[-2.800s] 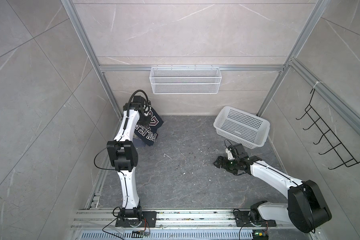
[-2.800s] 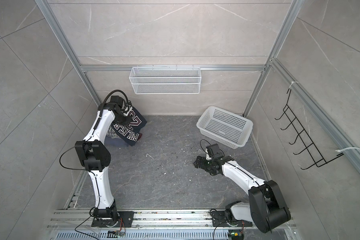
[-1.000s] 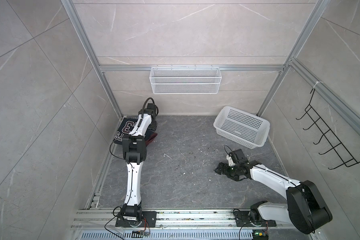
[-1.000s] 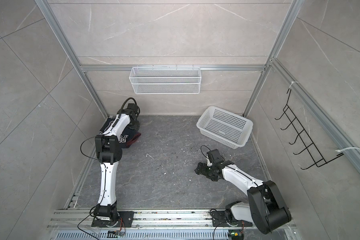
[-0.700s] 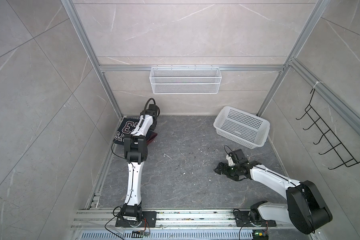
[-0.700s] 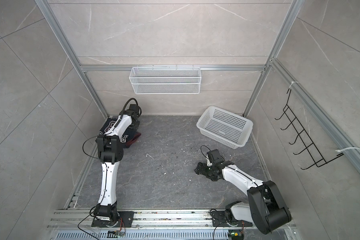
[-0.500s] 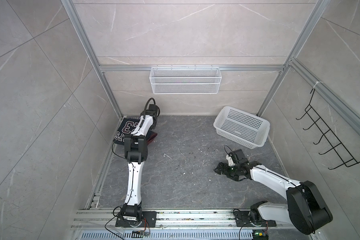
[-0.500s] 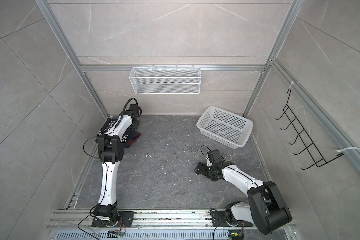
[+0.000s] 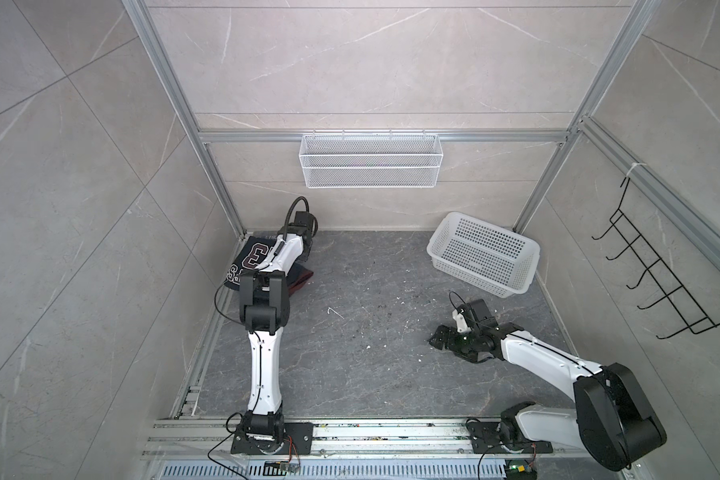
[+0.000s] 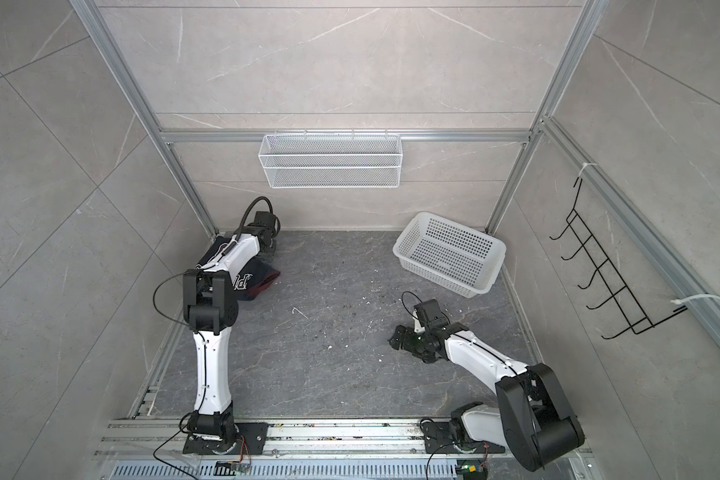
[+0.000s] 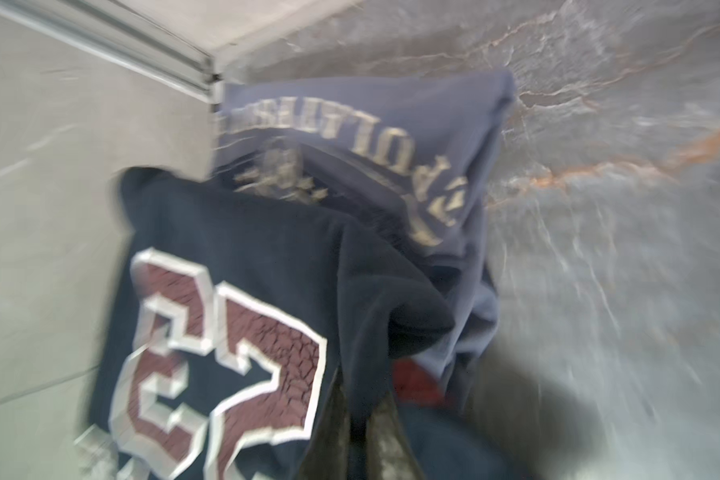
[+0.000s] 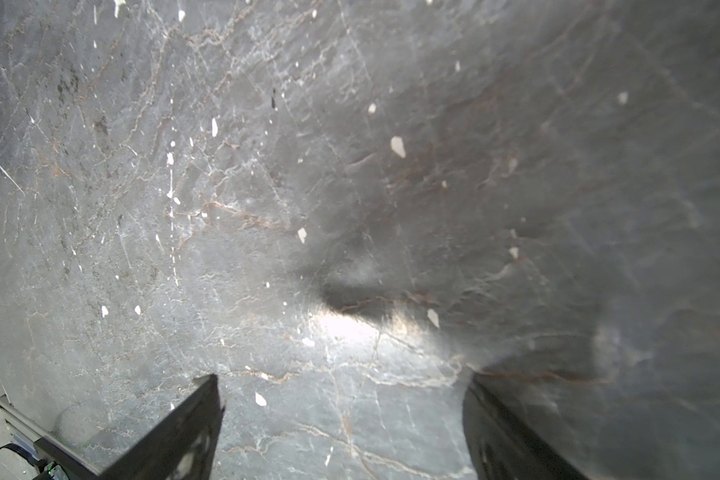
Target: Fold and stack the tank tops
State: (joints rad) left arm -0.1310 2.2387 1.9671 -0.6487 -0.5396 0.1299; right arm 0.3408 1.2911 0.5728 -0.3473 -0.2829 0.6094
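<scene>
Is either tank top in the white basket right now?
No, the basket shows only its bare perforated floor, with no cloth inside.

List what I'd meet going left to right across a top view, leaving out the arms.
navy 23 tank top → white wire wall basket → white perforated plastic basket → black hook rack

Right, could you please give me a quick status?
Left gripper shut on navy tank top, far-left corner. It overlaps slate-blue tank top. Right gripper open over bare floor. White basket well aside.
</scene>
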